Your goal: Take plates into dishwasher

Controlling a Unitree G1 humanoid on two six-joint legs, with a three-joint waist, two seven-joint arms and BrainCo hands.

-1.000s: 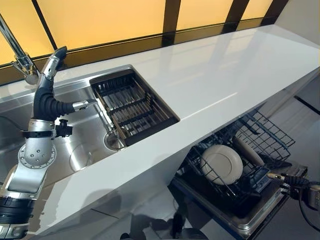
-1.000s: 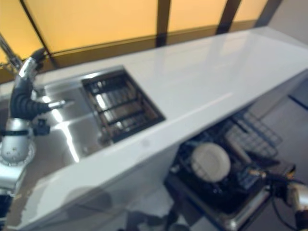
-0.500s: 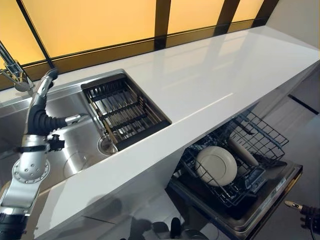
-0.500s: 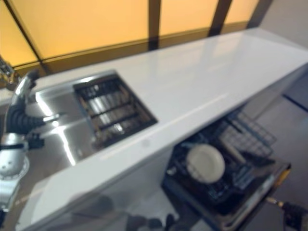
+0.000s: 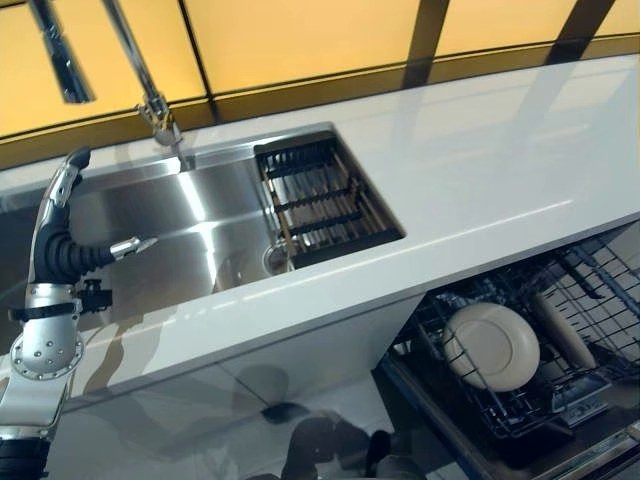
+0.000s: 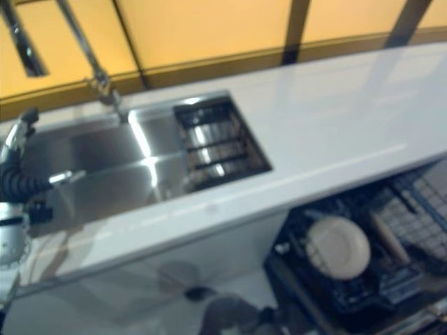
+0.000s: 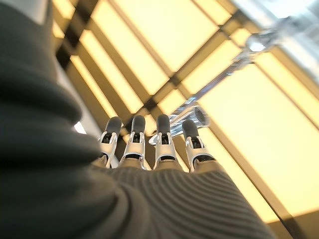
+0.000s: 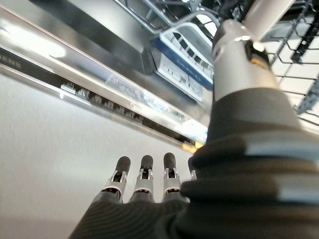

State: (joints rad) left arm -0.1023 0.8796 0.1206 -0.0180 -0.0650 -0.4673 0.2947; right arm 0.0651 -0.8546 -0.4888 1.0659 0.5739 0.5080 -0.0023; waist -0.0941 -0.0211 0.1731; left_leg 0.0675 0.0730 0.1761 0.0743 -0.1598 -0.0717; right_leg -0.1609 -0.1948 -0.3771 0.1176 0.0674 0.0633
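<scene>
White and round, a plate (image 5: pixel 491 346) stands on edge in the dishwasher's lower rack (image 5: pixel 470 400), nearest the camera at the lower right, below the front edge of the surface. A second pale dish (image 5: pixel 562 330) leans just beside it, further right in the same rack; its exact shape is hard to make out. The rack is pulled out over the open dishwasher door (image 8: pixel 99 59).

The right hand (image 8: pixel 144 186) shows only in its own wrist view, held below the door's edge with its fingers (image 8: pixel 122 167) straight and side by side, clasping nothing.

The white surface (image 5: pixel 480 170) runs across the scene above the rack. Set into it is a steel sink (image 5: pixel 170 230), with a dark slatted drainer basket (image 5: pixel 320 195) in its right end.

The left hand (image 5: pixel 60 205) is raised above the left end of the sink, fingers (image 7: pixel 135 127) extended and slightly spread, empty, the thumb (image 5: pixel 130 246) sticking out sideways over the basin.

Behind the sink a tall chrome tap (image 5: pixel 150 95) rises at the back edge of the surface. Beyond it stand amber window panels (image 5: pixel 300 35) with dark frames.
</scene>
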